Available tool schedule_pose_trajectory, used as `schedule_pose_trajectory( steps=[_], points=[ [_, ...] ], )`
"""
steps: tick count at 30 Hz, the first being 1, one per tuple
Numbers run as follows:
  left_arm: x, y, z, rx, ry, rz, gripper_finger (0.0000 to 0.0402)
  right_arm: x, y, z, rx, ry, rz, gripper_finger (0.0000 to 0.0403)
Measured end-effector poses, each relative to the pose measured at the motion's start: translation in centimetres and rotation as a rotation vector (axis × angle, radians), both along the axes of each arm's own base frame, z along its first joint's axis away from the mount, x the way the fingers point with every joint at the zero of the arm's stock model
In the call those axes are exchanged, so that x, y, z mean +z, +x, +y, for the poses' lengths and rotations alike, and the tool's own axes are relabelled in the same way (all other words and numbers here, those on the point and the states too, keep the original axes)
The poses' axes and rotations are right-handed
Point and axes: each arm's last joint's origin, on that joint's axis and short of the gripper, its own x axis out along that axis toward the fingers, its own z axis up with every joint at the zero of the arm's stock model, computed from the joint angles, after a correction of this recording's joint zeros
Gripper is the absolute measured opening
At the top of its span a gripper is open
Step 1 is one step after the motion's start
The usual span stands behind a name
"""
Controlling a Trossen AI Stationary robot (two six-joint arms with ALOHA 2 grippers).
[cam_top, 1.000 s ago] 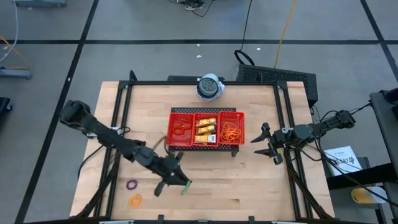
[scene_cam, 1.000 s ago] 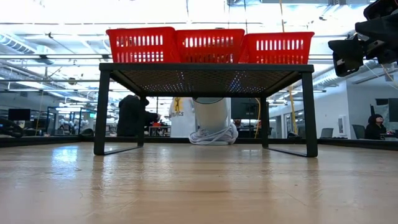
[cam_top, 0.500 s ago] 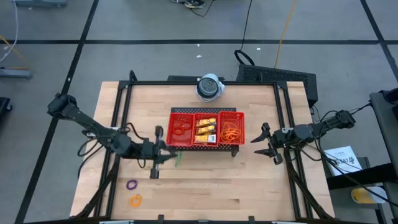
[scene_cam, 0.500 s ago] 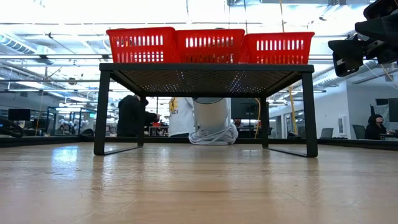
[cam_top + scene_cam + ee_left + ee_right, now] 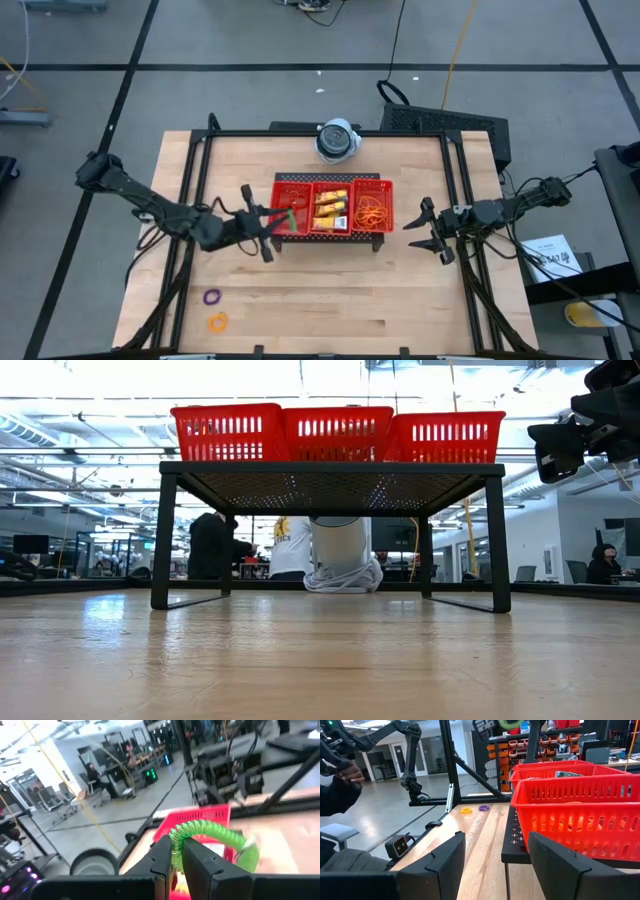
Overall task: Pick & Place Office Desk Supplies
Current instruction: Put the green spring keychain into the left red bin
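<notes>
Green ring point(image 5: 210, 837) is pinched in your left gripper point(image 5: 270, 228), fingers point(image 5: 200, 865) clamped nearly together on it. From overhead that gripper sits at the 9 o'clock edge of the red tray point(image 5: 332, 207), with the ring over the rim of the left compartment; you can't tell from these views whether it's touching the mesh. In the left wrist view the ring arcs up out of the finger gap with the tray behind it.

Left compartment holds thin orange rubber-band loops point(image 5: 291, 209). Middle compartment has the yellow packets point(image 5: 330, 208). Right compartment has a pile of orange bands point(image 5: 373, 210).

Two rings remain on the table point(image 5: 400, 290) at roughly 7 o'clock from the tray, well apart from it: purple ring point(image 5: 211, 297) and orange ring point(image 5: 217, 322) just beside each other, orange nearer the front edge. Both also show in the right wrist view, far off across the wood.

Your right gripper point(image 5: 424, 229) waits at 3 o'clock of the tray, near but not touching, jaws spread wide and holding nothing. Its wrist view looks along the tray's red mesh wall.

Tray sits on a black stand point(image 5: 330, 478), raised above the tabletop in the low view. Round white-grey device point(image 5: 337, 139) is at 12 o'clock from the tray, near the back edge. People point(image 5: 212, 545) are visible in the room behind.
</notes>
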Motion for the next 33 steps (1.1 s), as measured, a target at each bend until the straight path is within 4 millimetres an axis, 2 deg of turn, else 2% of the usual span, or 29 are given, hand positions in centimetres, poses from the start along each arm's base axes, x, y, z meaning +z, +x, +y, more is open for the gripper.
schedule_pose_trajectory(
  steps=[11,18,33],
  points=[
    [-1.6,0.4,1.9,0.088,-0.028,0.128,0.0042,0.0,0.0,0.0,0.0,0.0,0.0,0.0206],
    [-2.5,0.5,3.1,0.157,-0.112,0.166,0.0042,0.0,0.0,0.0,0.0,0.0,0.0,0.0206],
    [-2.5,0.6,3.4,0.169,-0.163,0.143,0.0042,0.0,0.0,0.0,0.0,0.0,0.0,0.0206]
  ],
)
